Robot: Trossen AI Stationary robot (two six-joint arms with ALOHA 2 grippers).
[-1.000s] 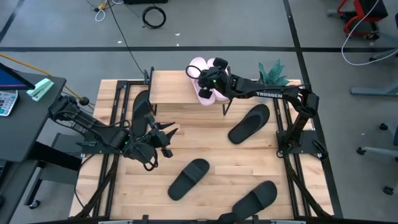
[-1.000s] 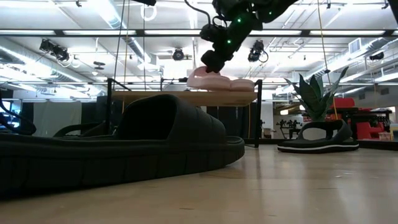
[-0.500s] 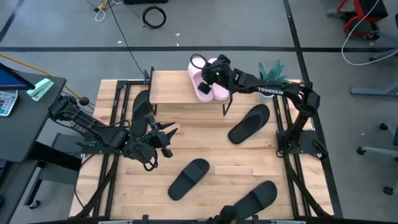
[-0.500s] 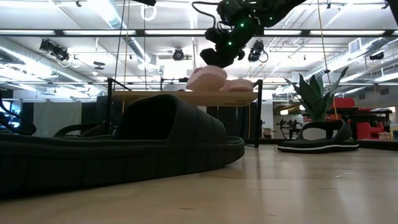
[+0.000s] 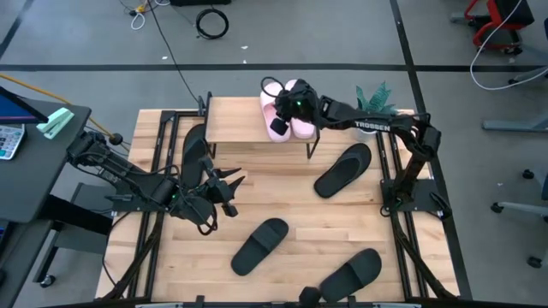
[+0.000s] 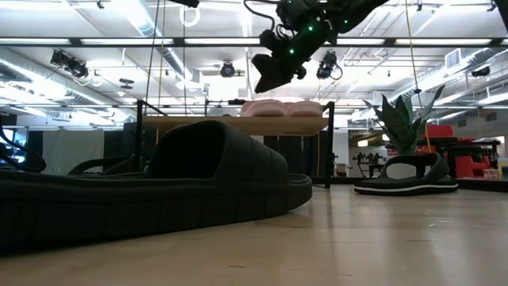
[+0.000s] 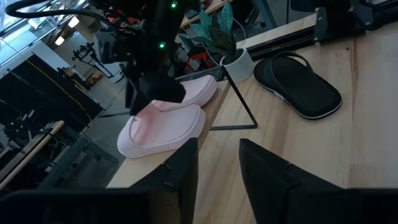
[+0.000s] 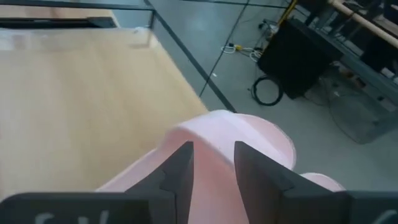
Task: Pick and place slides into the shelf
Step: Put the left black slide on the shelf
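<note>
Tabletop [image 5: 291,210]: black slides [image 5: 260,245] scattered; potted plant [image 5: 373,100] beside shelf [image 5: 235,121].

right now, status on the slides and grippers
Right gripper open, above the pink slides on the shelf. Left gripper open, empty, near table's left. Four black slides off the shelf.

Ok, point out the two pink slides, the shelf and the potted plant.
pink slides [image 7: 163,126], left wrist view, near slide's footbed.
shelf [image 5: 235,121], high view, bare plank top.
potted plant [image 5: 374,100], high view, leaves.
</note>
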